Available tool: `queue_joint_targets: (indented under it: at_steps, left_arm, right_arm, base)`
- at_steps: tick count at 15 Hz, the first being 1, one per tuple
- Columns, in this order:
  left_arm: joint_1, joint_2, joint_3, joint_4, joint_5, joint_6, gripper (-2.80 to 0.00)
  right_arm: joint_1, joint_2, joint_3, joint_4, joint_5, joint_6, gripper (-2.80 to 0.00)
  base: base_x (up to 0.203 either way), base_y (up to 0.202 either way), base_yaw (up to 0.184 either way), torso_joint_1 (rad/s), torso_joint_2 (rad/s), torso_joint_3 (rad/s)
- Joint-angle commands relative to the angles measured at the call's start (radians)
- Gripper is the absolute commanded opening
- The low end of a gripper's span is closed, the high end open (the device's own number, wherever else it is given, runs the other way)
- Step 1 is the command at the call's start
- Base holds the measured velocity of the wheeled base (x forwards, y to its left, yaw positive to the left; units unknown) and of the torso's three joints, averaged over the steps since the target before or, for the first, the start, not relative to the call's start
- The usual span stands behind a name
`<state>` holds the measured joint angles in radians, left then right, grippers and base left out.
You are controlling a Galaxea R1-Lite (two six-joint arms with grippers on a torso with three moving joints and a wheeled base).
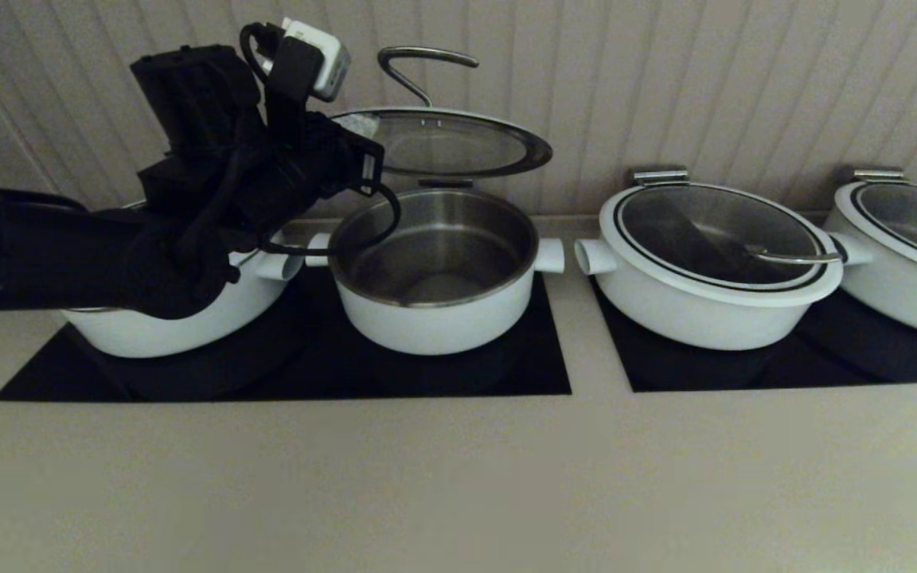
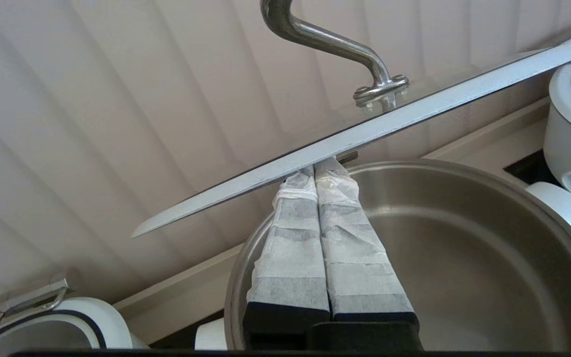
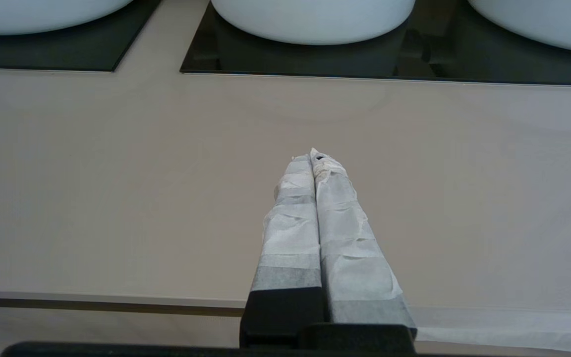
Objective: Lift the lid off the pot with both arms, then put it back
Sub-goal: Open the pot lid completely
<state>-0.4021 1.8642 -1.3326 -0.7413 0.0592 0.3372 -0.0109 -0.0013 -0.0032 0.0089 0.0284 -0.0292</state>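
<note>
The white pot [image 1: 438, 270] stands open on the left black cooktop, its steel inside empty. Its glass lid [image 1: 458, 147] with a curved metal handle [image 1: 427, 60] is raised above the pot, tilted up at the front and low at the back near the hinge. My left gripper [image 1: 359, 123] is shut, its tips under the lid's left rim. In the left wrist view the taped fingertips [image 2: 315, 171] touch the underside of the lid's rim [image 2: 414, 111] above the pot [image 2: 464, 258]. My right gripper [image 3: 314, 156] is shut and empty over the bare counter, out of the head view.
A lidded white pot [image 1: 713, 255] and another [image 1: 912, 247] stand on the right cooktop [image 1: 745, 370]. A third pot [image 1: 172, 322] sits at the left under my left arm. The ribbed wall is close behind. The counter's front edge [image 3: 92, 297] runs below the right gripper.
</note>
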Motion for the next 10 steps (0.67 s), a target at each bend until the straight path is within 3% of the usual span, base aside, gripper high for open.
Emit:
queue_joint_targets:
  at_steps: [1, 10]
  left_arm:
    - [0.0, 0.006, -0.011, -0.004, 0.001, 0.0, -2.8]
    - [0.0, 0.035, -0.12, -0.005, 0.001, 0.0, -2.8]
  right_arm:
    - [0.0, 0.001, 0.0, 0.0, 0.001, 0.0, -2.8]
    - [0.0, 0.001, 0.0, 0.0, 0.001, -0.001, -2.8]
  base:
    - [0.0, 0.0, 0.0, 0.0, 0.0, 0.0]
    - [0.0, 0.0, 0.0, 0.0, 0.0, 0.0]
